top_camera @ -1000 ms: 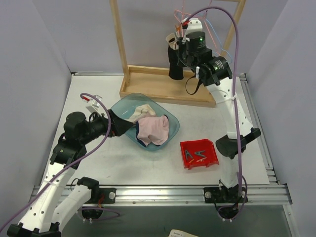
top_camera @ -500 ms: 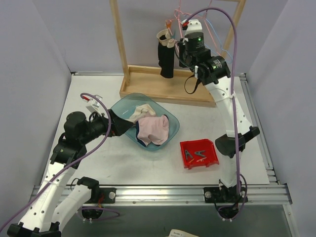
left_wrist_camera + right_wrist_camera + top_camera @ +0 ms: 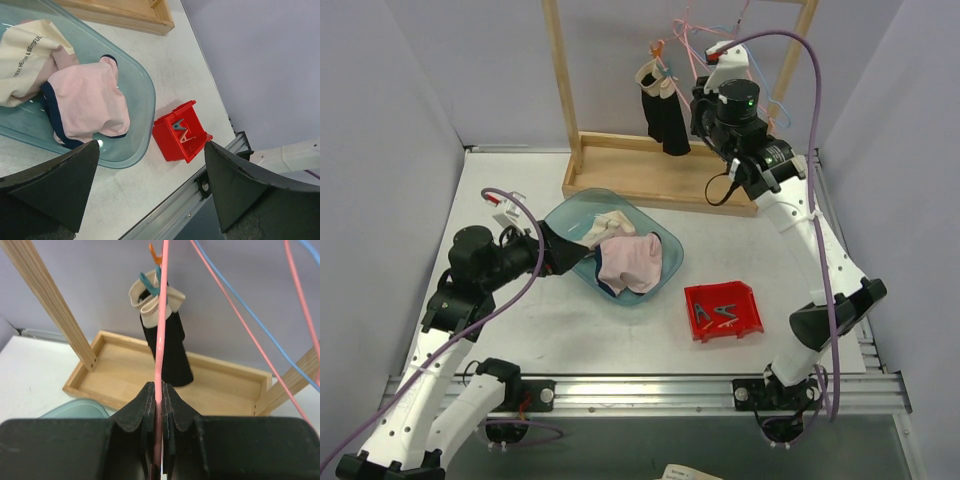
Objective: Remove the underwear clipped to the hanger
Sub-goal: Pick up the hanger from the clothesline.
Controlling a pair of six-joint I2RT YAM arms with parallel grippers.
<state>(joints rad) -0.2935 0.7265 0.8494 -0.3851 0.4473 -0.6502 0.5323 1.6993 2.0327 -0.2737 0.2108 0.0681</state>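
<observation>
Pinching the pink hanger (image 3: 161,330): the right end effector (image 3: 159,390) is closing fully on the thin, smooth wire, probably steadying it so the clips can be worked. The black underwear (image 3: 167,350) is hanging further along that same wire, inside the wooden rack (image 3: 50,305). It's limp soft knit with a folded beige waistband, and it's being held by a teal clothespin (image 3: 150,284) with an orange clothespin (image 3: 155,252) just above. So that piece isn't off yet. The left end effector (image 3: 150,150) is hovering wide open and holding nothing, over the near rim of the translucent blue-green bowl (image 3: 145,100). I'm guessing it's waiting there as the drop point. The pink underwear (image 3: 87,100) with dark trim is lying crumpled in the bowl, next to a cream piece with printed lettering (image 3: 30,55). A rigid red bin (image 3: 172,142) is sitting on the scuffed white surface (image 3: 185,60) beside the bowl, collecting loose clips.
</observation>
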